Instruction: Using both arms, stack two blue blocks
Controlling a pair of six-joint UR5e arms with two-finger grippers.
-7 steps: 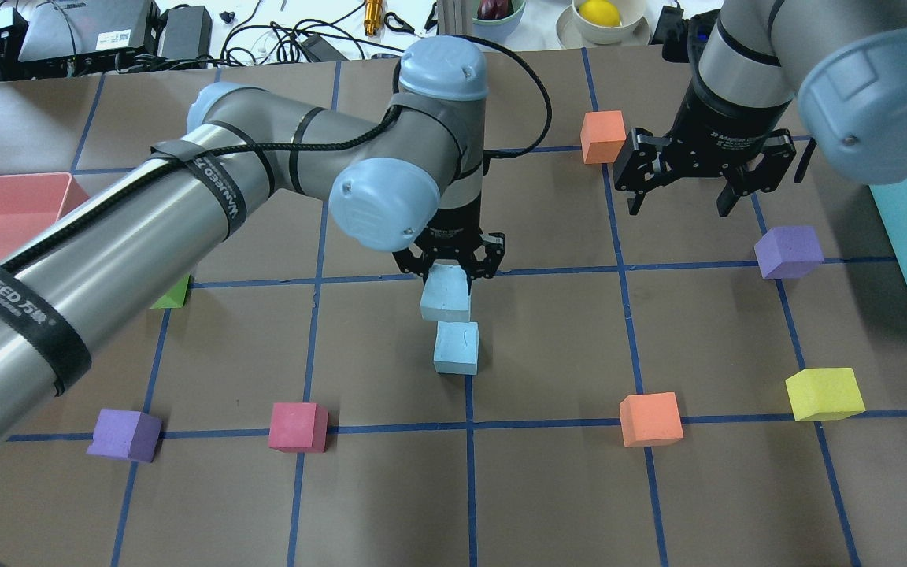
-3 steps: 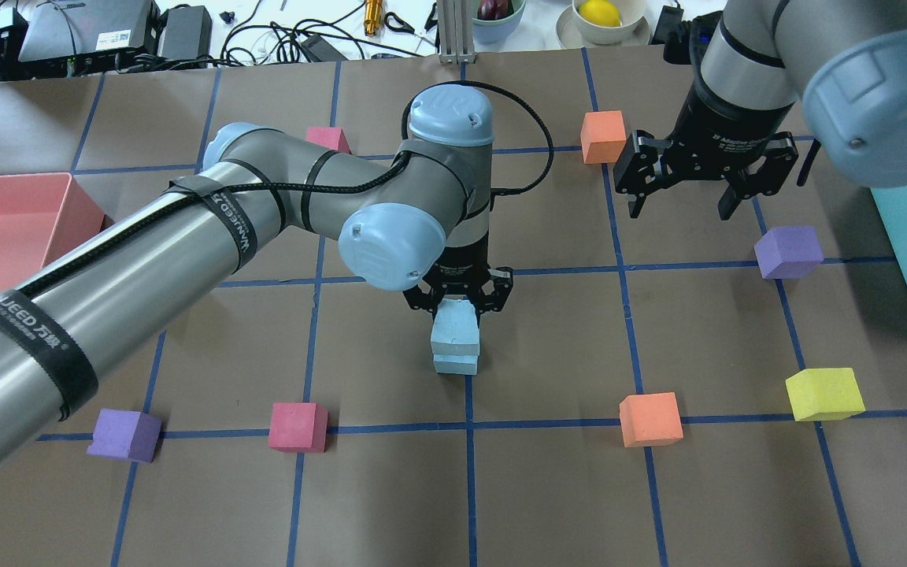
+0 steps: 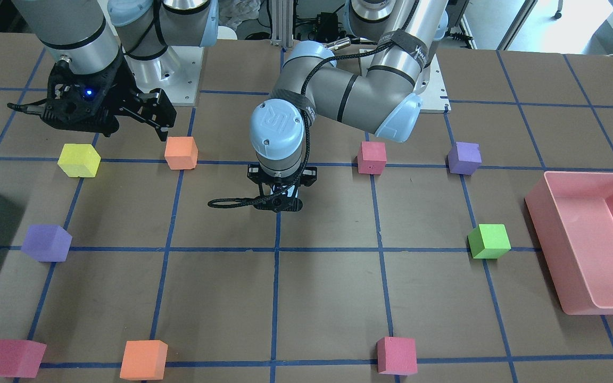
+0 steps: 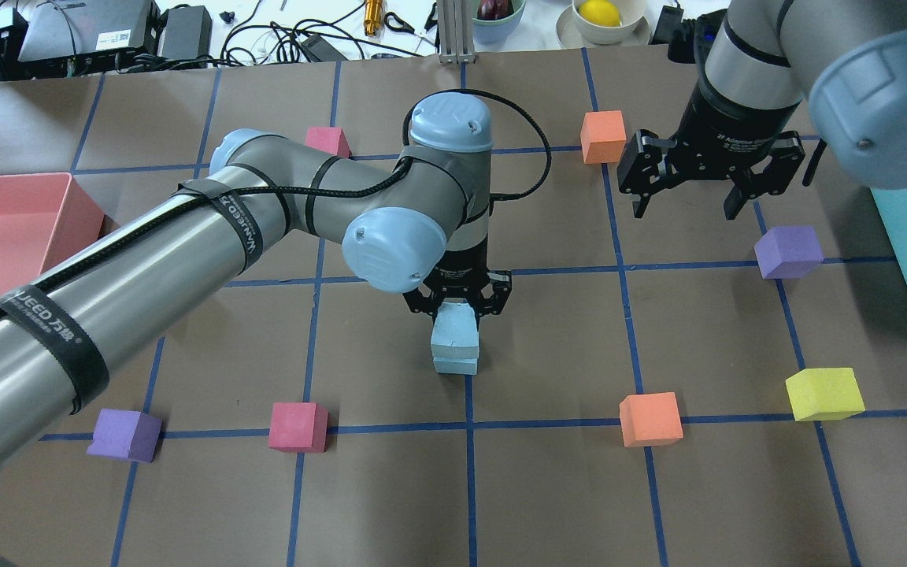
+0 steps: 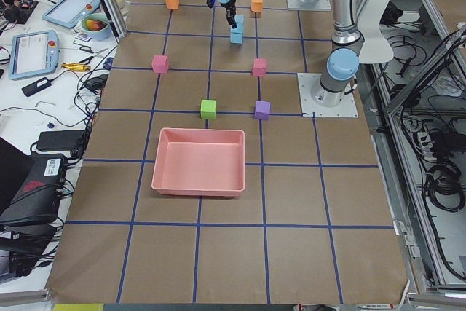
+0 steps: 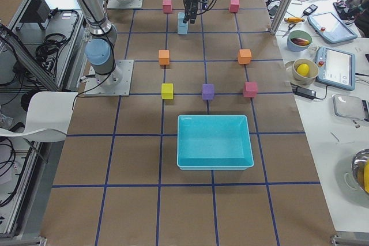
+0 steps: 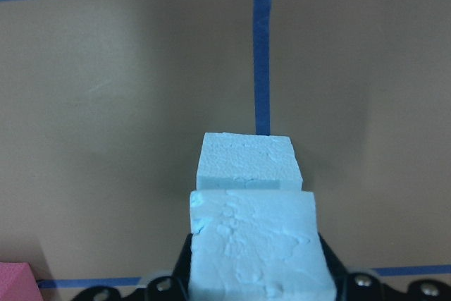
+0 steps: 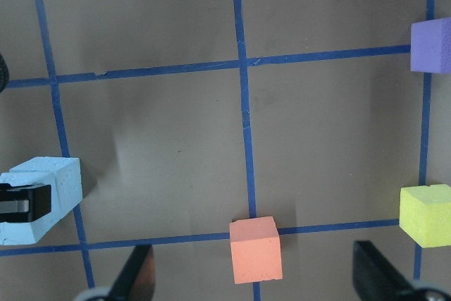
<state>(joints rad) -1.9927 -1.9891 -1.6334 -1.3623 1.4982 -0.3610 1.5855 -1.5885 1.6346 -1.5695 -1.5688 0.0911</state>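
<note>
Now the left tool [image 4: 457, 303] is clamping the top block [image 4: 454, 332] over the lower block [image 4: 455, 365], slightly offset; releasing crooked could topple it. Meanwhile the right tool [image 4: 686, 206] is hanging wide.

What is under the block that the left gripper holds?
The other blue block, resting on the table. The held block in the left gripper covers most of its top; only its near side shows overhead. Whether the two touch cannot be seen.
</note>
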